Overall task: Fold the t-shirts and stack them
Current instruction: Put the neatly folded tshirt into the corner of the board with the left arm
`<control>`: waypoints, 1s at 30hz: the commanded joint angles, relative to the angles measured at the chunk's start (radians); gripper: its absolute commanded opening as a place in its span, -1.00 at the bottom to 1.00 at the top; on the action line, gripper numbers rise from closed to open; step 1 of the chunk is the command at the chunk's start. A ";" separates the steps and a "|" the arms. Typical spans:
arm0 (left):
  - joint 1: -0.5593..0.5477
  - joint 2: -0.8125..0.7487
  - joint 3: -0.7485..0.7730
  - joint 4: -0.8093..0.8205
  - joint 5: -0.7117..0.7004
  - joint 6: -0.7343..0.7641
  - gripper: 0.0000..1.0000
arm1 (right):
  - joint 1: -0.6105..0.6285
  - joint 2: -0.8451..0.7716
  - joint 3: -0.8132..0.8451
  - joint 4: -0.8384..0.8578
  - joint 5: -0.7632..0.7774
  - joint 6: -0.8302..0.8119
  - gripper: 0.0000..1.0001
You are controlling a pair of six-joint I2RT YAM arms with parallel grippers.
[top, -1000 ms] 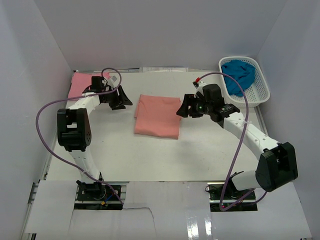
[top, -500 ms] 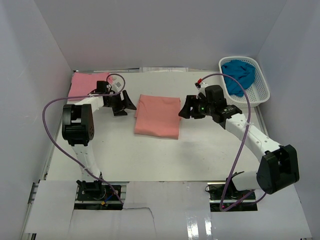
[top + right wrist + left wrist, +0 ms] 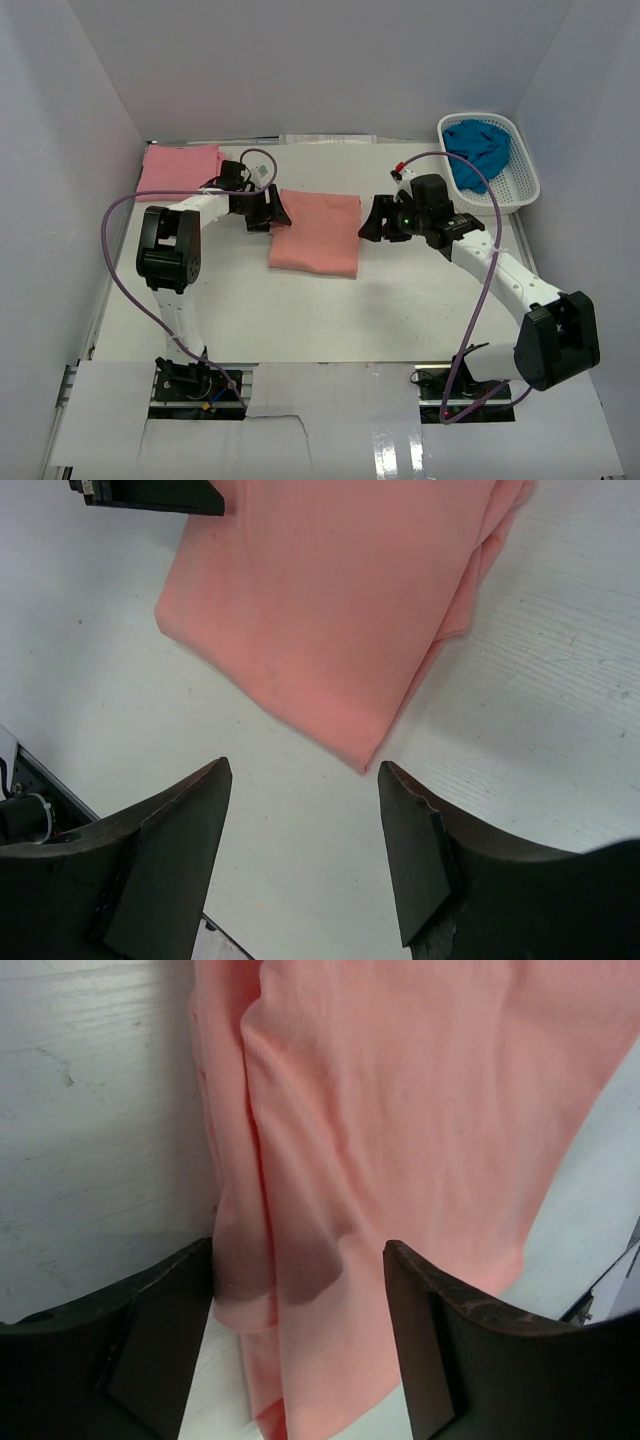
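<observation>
1. The salmon-orange t-shirt (image 3: 315, 232) lies folded into a flat rectangle near the middle of the white table (image 3: 330, 310). Its layered edges show along the sides.
2. The left gripper (image 3: 274, 212) sits low at the middle of this shirt's left edge. It is released, with its jaws spread wide. In the left wrist view, the shirt's folded left edge runs between the two dark fingers (image 3: 150, 1350), and their shadow falls on the cloth. Whether a finger actually touches the fabric cannot be told.
3. The right gripper (image 3: 371, 222) is just beside the shirt's right edge, opposite the left one. Its jaws stand apart and hold nothing. The right wrist view shows bare table between its fingers (image 3: 160, 860), with a corner of the folded shirt just ahead of them.
4. The lighter pink t-shirt (image 3: 180, 160) lies folded flat in the far left corner of the table, apart from the salmon-orange one.
5. The teal-blue t-shirt (image 3: 478, 148) is bunched up, unfolded, inside the white lattice basket (image 3: 527, 180) at the far right corner of the table.
6. A purple cable (image 3: 110, 230) loops loosely beside each arm.
</observation>
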 commanded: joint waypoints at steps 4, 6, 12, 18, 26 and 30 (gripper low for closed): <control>-0.005 0.053 0.050 -0.059 -0.058 0.032 0.29 | -0.008 -0.036 -0.013 0.022 -0.024 -0.008 0.34; -0.014 0.078 0.061 -0.071 -0.081 0.041 0.17 | -0.009 -0.043 -0.014 0.022 -0.027 -0.008 0.34; -0.045 0.118 0.064 -0.082 -0.069 0.038 -0.46 | -0.012 -0.070 -0.023 0.021 -0.033 -0.005 0.34; -0.047 0.115 0.084 -0.108 -0.053 0.049 -1.00 | -0.020 -0.084 -0.034 0.019 -0.036 -0.008 0.34; -0.018 0.109 0.154 -0.169 -0.033 0.071 -1.00 | -0.031 -0.095 -0.045 0.018 -0.040 -0.009 0.33; 0.008 0.112 0.203 -0.197 -0.046 0.084 -1.00 | -0.032 -0.093 -0.043 0.018 -0.042 -0.009 0.33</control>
